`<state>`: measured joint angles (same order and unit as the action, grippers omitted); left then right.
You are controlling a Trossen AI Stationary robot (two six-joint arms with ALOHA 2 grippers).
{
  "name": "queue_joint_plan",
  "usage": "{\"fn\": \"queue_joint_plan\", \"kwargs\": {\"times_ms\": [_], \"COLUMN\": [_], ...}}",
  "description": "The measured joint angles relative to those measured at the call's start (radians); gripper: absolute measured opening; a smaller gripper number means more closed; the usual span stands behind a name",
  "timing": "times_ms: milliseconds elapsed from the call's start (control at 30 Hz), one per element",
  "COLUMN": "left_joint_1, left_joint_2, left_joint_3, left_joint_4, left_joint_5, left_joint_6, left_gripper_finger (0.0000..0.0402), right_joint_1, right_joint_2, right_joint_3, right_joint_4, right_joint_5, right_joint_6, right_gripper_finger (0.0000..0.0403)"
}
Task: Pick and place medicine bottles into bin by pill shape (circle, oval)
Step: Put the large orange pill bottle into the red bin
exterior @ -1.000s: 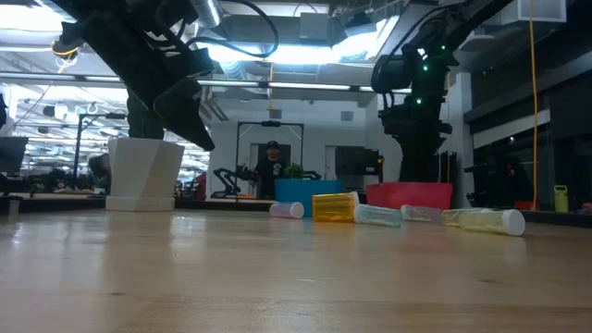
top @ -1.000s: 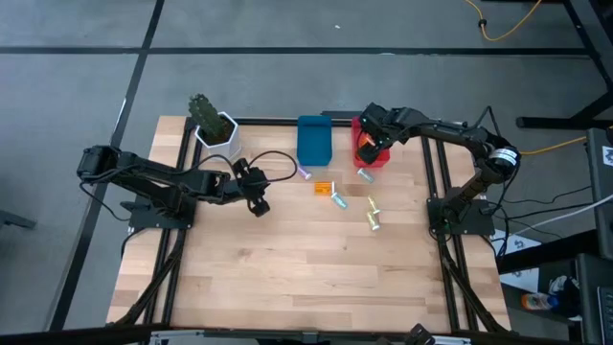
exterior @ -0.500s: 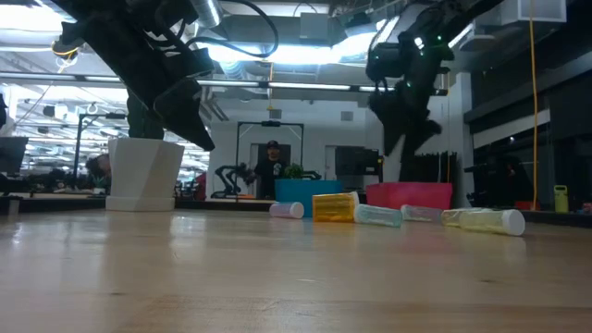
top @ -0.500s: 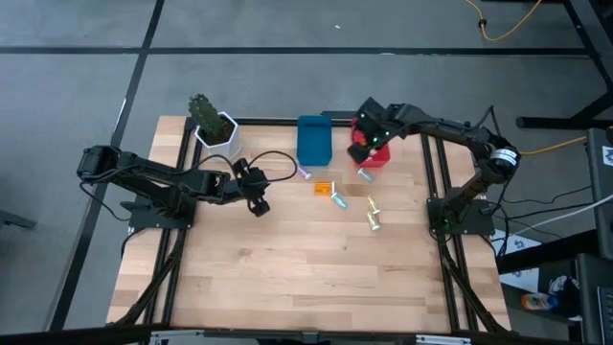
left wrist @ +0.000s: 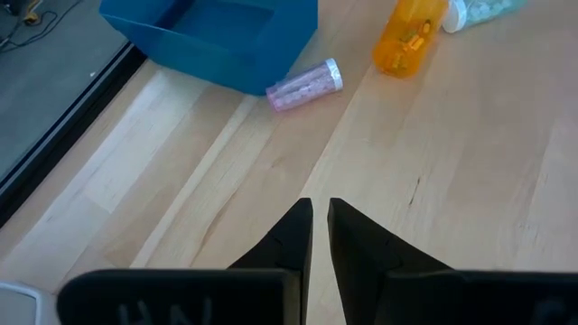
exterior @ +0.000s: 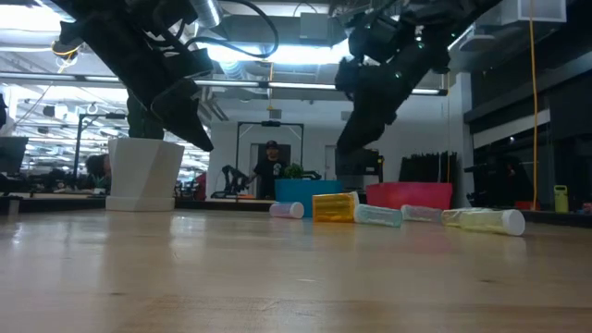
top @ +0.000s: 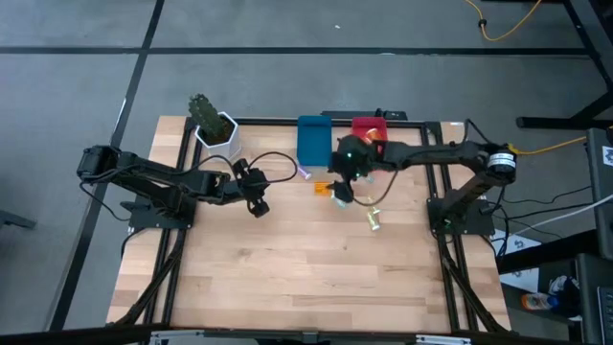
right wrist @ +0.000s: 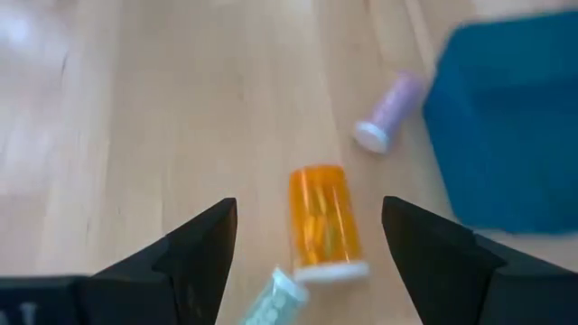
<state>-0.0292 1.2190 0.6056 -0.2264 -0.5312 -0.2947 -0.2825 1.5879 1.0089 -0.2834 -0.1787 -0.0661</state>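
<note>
An orange bottle (right wrist: 323,221) with a white cap lies on its side on the table, and also shows in the high view (top: 323,188). A purple vial (right wrist: 388,108) lies beside the blue bin (top: 313,140). A pale teal vial (top: 339,199) and yellowish vials (top: 374,218) lie near the orange bottle. The red bin (top: 370,126) stands right of the blue one. My right gripper (right wrist: 307,244) is open and empty, above the orange bottle, a finger off each side of it. My left gripper (left wrist: 319,226) is shut and empty, left of the bottles.
A white plant pot (top: 216,129) stands at the far left of the table. In the low view the bottles lie in a row (exterior: 377,215) in front of the two bins. A bare stretch of wood runs along the near half of the table (top: 306,278).
My right gripper has swung from over the red bin toward the table's left and near edge, and now stands above the orange bottle beside the blue bin.
</note>
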Motion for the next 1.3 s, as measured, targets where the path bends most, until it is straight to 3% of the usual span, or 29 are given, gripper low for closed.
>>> {"fn": "queue_joint_plan", "kwargs": {"times_ms": [267, 367, 500, 600, 733, 1300], "left_joint_1": [0.000, 0.000, 0.000, 0.000, 0.000, -0.016], "left_joint_2": [0.000, 0.000, 0.000, 0.000, 0.000, 0.000], "left_joint_3": [0.000, 0.000, 0.000, 0.000, 0.000, 0.000], "left_joint_4": [0.001, 0.002, 0.005, 0.005, 0.004, 0.002], "left_joint_5": [0.000, 0.000, 0.000, 0.000, 0.000, 0.001], "left_joint_6": [0.000, 0.000, 0.000, 0.000, 0.001, 0.005], "left_gripper_finger": [0.0035, 0.0035, 0.0035, 0.0035, 0.0035, 0.0035], "right_joint_1": [0.049, 0.063, 0.083, 0.086, 0.082, 0.080], "right_joint_2": [0.008, 0.037, 0.091, 0.131, 0.161, 0.281], "right_joint_3": [-0.166, -0.176, -0.096, -0.011, 0.066, 0.065], "right_joint_4": [0.306, 0.332, 0.273, 0.134, 0.021, -0.039], "right_joint_5": [0.002, 0.004, 0.041, 0.112, 0.129, 0.143], "right_joint_6": [-0.044, -0.036, -0.018, -0.046, -0.048, -0.077], "right_gripper_finger": [0.0277, 0.0277, 0.0277, 0.0277, 0.0277, 0.0277]}}
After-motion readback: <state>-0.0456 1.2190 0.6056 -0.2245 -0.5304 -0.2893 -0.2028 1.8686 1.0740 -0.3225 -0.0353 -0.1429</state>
